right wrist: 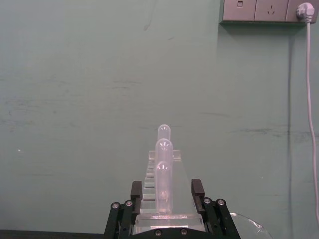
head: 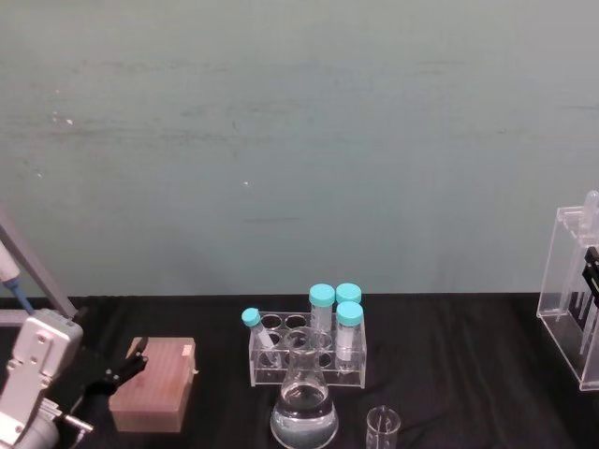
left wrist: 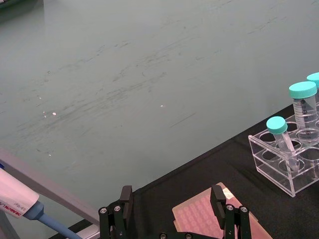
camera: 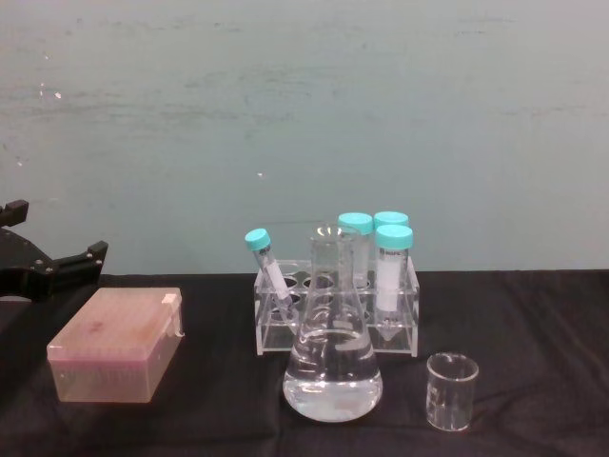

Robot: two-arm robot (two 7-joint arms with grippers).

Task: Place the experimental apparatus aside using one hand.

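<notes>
The tall acrylic stand (head: pixel 567 292) with long glass tubes stands at the far right edge of the black table. My right gripper (head: pixel 591 281) is shut on it; in the right wrist view the stand (right wrist: pixel 164 199) sits between both fingers (right wrist: pixel 137 191). Whether its base touches the table I cannot tell. The conical flask (head: pixel 304 407) with clear liquid stands front centre, also seen as the flask (camera: pixel 333 367) in the chest view. The small beaker (head: pixel 383 428) is just right of it, empty (camera: pixel 450 390). My left gripper (head: pixel 117 369) hangs open at the far left (left wrist: pixel 172 199).
A clear rack (head: pixel 309 351) with teal-capped tubes stands behind the flask. A pink tip box (head: pixel 154 383) lies under the left gripper. A blue-tipped pipette (left wrist: pixel 20 204) on a slanted holder is at the far left. A green wall backs the table.
</notes>
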